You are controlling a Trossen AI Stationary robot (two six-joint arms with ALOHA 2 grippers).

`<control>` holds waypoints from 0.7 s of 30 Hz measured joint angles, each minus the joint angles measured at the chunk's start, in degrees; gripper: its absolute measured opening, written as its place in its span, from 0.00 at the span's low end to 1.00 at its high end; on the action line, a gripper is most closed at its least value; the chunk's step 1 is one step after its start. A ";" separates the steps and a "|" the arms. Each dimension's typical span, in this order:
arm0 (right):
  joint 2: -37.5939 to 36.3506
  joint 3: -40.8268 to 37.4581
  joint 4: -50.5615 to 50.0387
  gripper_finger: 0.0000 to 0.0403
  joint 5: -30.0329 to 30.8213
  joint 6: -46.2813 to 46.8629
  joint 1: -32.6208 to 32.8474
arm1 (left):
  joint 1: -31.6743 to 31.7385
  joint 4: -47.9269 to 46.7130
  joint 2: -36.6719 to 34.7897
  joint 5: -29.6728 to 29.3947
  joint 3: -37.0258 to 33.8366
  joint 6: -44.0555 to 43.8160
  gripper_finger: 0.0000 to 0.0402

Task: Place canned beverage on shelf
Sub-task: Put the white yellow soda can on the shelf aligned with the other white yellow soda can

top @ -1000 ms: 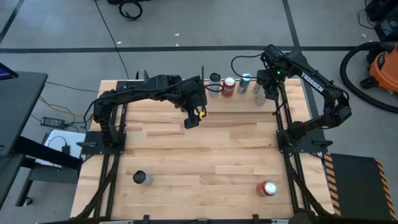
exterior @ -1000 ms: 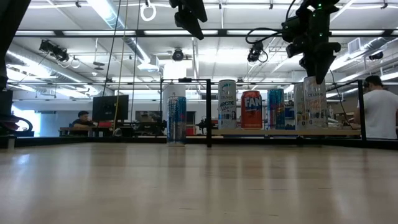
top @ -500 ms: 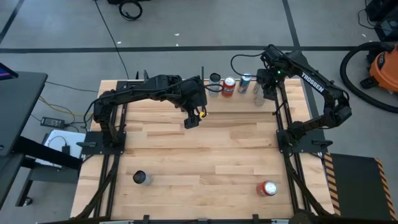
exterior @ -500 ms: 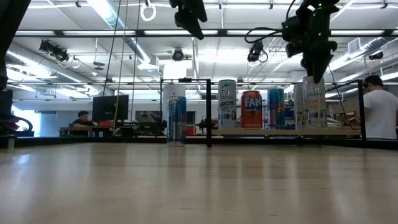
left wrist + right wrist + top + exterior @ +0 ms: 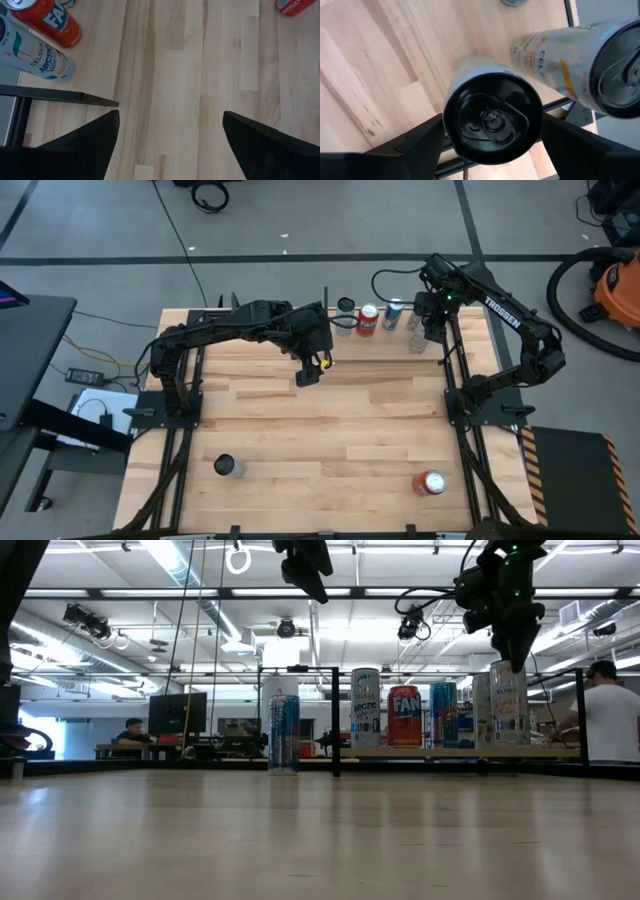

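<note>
Can (image 5: 492,117) upright, long axis vertical

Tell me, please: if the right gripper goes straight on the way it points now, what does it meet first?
Most likely the black-topped can on the shelf. The right gripper, fingers open, points down with that can's lid directly ahead between them; the gap to it is hard to judge.

Glossy metal cans (image 5: 405,716) stand on smooth pale wood shelf (image 5: 460,751).
</note>
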 joint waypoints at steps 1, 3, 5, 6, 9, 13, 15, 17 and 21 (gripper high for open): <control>0.00 0.00 0.06 0.83 0.28 -0.65 0.00 | 0.00 0.00 0.00 0.00 0.00 -0.01 0.89; 0.00 0.00 0.15 0.85 1.29 -2.47 0.00 | -0.01 0.00 0.00 0.00 0.00 -0.01 0.89; 0.00 0.00 0.22 0.88 1.93 -2.80 0.02 | 0.00 0.00 0.00 0.00 -0.01 -0.03 0.89; 0.00 0.00 0.26 0.90 1.96 -2.82 0.02 | 0.00 0.00 0.00 0.00 0.00 -0.01 0.89; 0.00 0.00 -0.12 0.94 1.50 -3.14 0.02 | 0.00 0.00 0.00 0.00 0.00 -0.01 0.89; 0.02 0.00 -0.58 0.97 2.41 -5.55 0.02 | 0.00 -0.01 0.00 0.00 0.00 -0.03 0.89; 0.02 0.00 -0.32 0.97 2.46 -3.92 0.03 | 0.00 0.00 0.00 0.00 0.00 -0.04 0.89; 0.02 0.00 -0.15 0.97 2.24 -2.58 0.07 | 0.00 0.00 0.00 0.00 0.00 -0.05 0.89; 0.02 0.00 -1.81 0.96 -0.27 -2.41 0.07 | 0.00 -0.02 0.00 0.00 0.00 -0.05 0.89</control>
